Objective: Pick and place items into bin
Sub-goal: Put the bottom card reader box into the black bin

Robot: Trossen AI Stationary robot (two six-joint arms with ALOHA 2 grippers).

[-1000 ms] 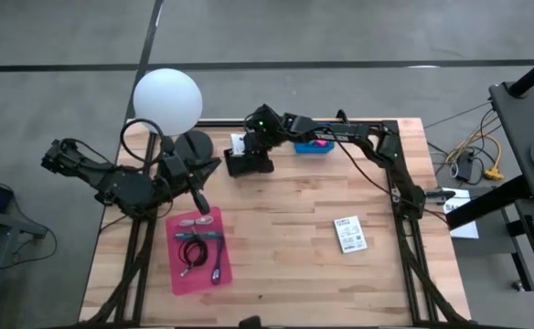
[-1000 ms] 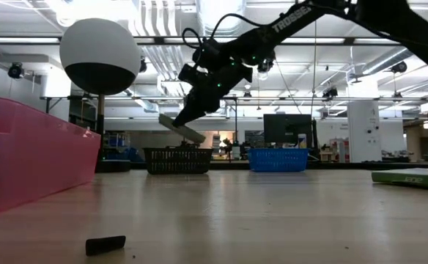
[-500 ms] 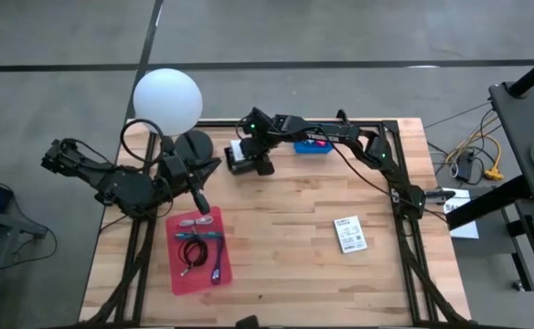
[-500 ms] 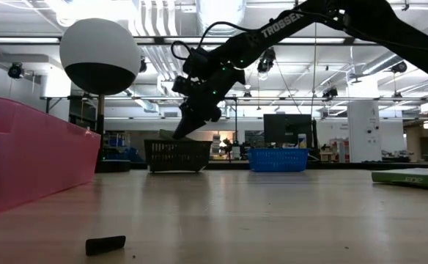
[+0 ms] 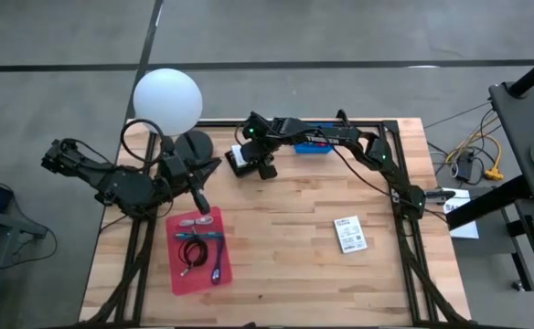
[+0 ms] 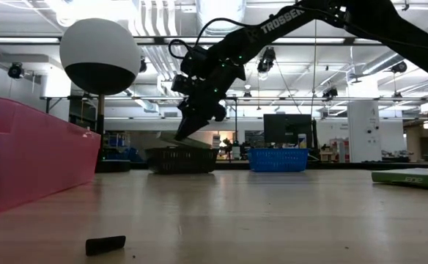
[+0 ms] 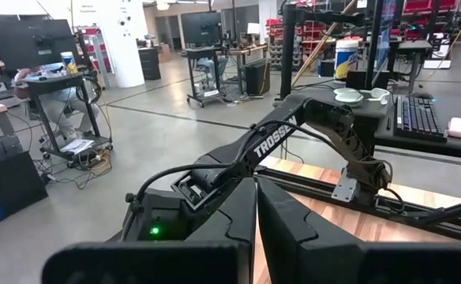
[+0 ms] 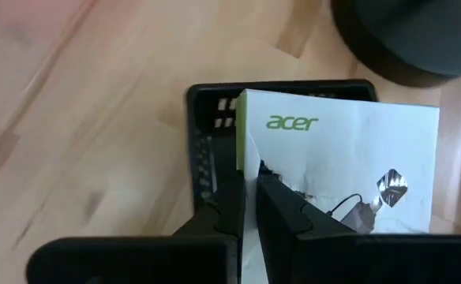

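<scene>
The right gripper point(image 8: 250, 207) pinches a white printed acer packet point(image 8: 337, 170) edgewise over the black mesh bin point(image 8: 203, 118) at the wooden table's point(image 5: 285, 228) far edge, likely so it drops in. The left gripper point(image 7: 256, 221), fingers together, waits by the pink tray point(image 5: 183, 274).

A robotics lab or workshop: beyond the left tool point(image 7: 254, 229) stand a concrete floor point(image 7: 175, 134), monitors on carts point(image 7: 201, 28), and a keyboard point(image 7: 418, 118); overhead run exposed ducts point(image 6: 155, 18).

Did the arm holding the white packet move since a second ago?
Yes. The right gripper with the white packet has come down toward the black basket.
</scene>
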